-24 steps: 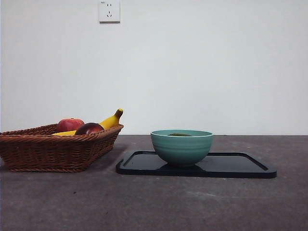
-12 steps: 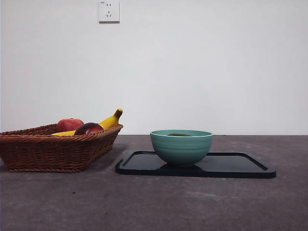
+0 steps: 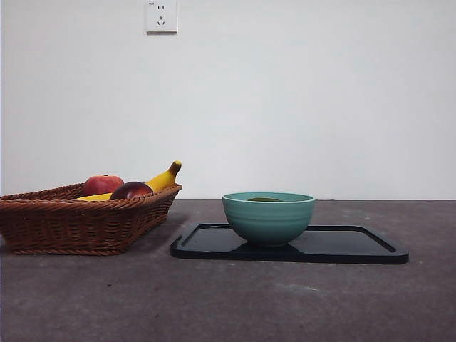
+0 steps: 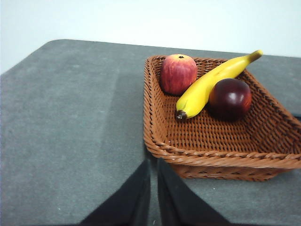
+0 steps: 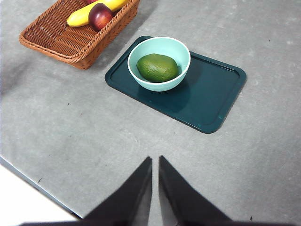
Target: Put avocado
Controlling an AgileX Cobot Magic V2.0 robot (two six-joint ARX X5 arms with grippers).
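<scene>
The dark green oval avocado (image 5: 157, 67) lies in the teal ceramic bowl (image 5: 181, 49) on the dark rectangular tray (image 5: 214, 96); both the left gripper (image 4: 154, 165) and the right gripper (image 5: 155, 162) are closed, empty.

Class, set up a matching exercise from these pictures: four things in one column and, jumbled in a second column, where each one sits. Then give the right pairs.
Things
1. avocado
2. bowl
3. banana
4. basket

Places
a. in the basket, between an apple and a dark red fruit
b. on the dark tray
c. in the bowl
d. straight on the table, beside the tray

Pairs: 1-c, 2-b, 3-a, 4-d
</scene>
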